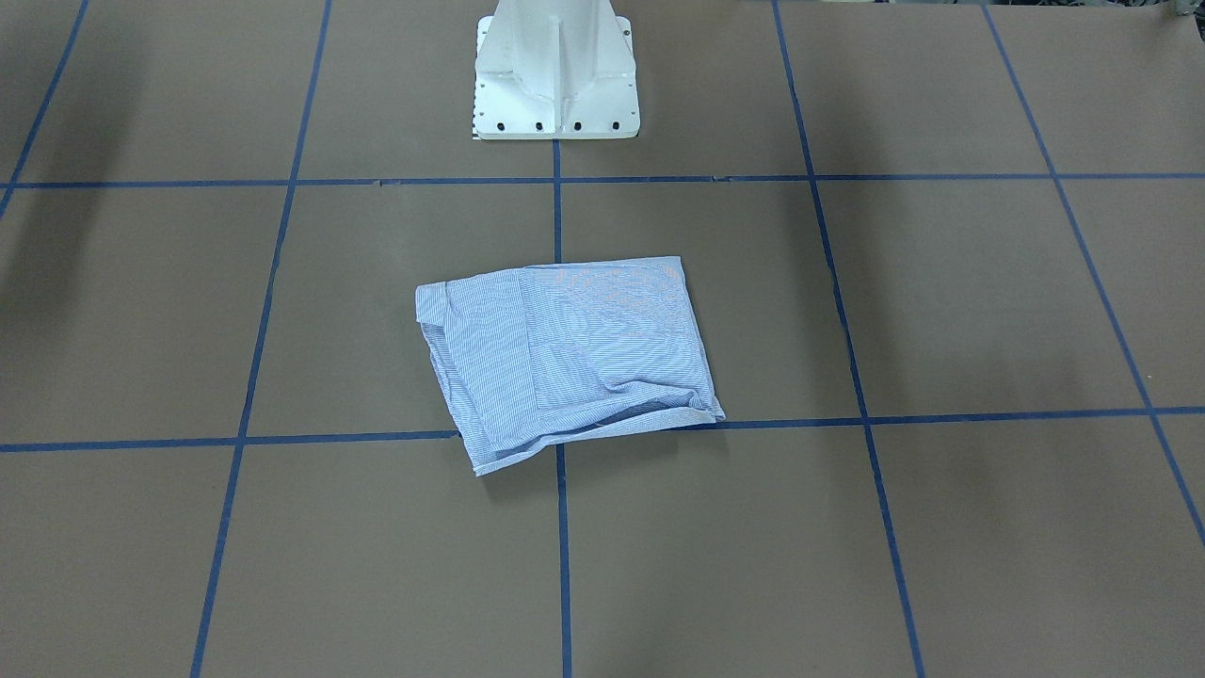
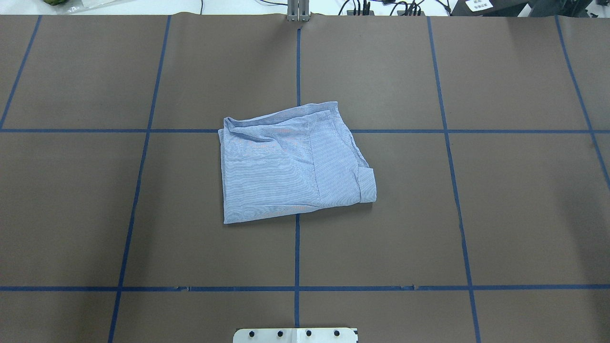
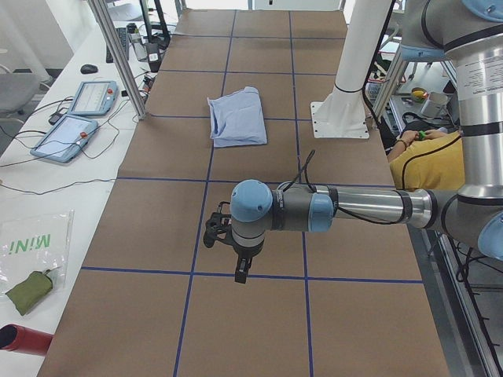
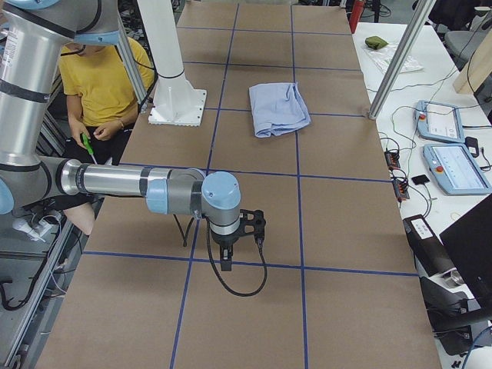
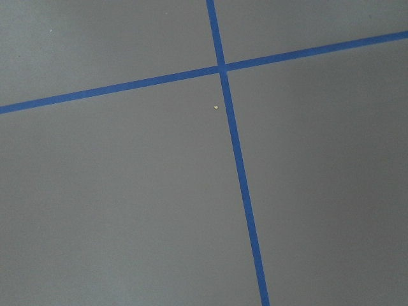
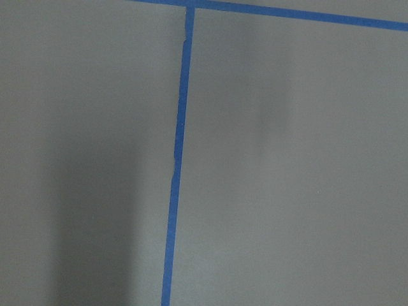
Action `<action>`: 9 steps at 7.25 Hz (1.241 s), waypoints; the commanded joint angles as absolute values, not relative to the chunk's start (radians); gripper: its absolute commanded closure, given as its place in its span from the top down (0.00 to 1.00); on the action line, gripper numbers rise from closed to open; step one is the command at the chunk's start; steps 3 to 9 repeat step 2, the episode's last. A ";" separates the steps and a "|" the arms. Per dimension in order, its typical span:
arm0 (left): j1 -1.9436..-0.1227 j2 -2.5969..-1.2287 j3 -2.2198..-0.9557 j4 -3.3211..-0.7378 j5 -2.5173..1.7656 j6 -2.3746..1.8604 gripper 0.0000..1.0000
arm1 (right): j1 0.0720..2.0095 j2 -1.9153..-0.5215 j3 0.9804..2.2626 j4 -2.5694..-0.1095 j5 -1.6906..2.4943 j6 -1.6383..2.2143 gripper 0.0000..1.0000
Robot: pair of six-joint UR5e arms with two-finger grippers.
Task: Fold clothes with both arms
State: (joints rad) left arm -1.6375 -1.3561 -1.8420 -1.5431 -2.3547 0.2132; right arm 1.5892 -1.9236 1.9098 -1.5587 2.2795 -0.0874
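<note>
The light blue and white striped shirt (image 1: pixel 565 363) lies folded into a rough rectangle at the middle of the brown table, and also shows in the overhead view (image 2: pixel 290 164) and both side views (image 3: pixel 236 118) (image 4: pixel 279 108). No gripper touches it. My left gripper (image 3: pixel 240 265) hangs over the table far from the shirt, toward the table's left end; I cannot tell if it is open or shut. My right gripper (image 4: pixel 227 257) hangs over the table's right end, equally far away; I cannot tell its state either. Both wrist views show only bare table and blue tape.
The white pedestal base (image 1: pixel 555 85) stands just behind the shirt. Blue tape lines (image 2: pixel 296 252) grid the table. Teach pendants (image 3: pixel 75 118) and cables lie beyond the edge opposite the pedestal. A person in yellow (image 4: pixel 104 84) sits beside the robot.
</note>
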 commanded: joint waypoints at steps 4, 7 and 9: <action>-1.637 -1.356 -1.842 -1.543 -2.355 0.216 1.00 | 1.589 -1.924 1.910 -1.559 2.281 -0.087 1.00; -1.637 -1.356 -1.842 -1.543 -2.355 0.216 1.00 | 1.589 -1.924 1.910 -1.559 2.281 -0.087 1.00; -1.637 -1.356 -1.842 -1.543 -2.355 0.216 1.00 | 1.589 -1.924 1.910 -1.559 2.281 -0.087 1.00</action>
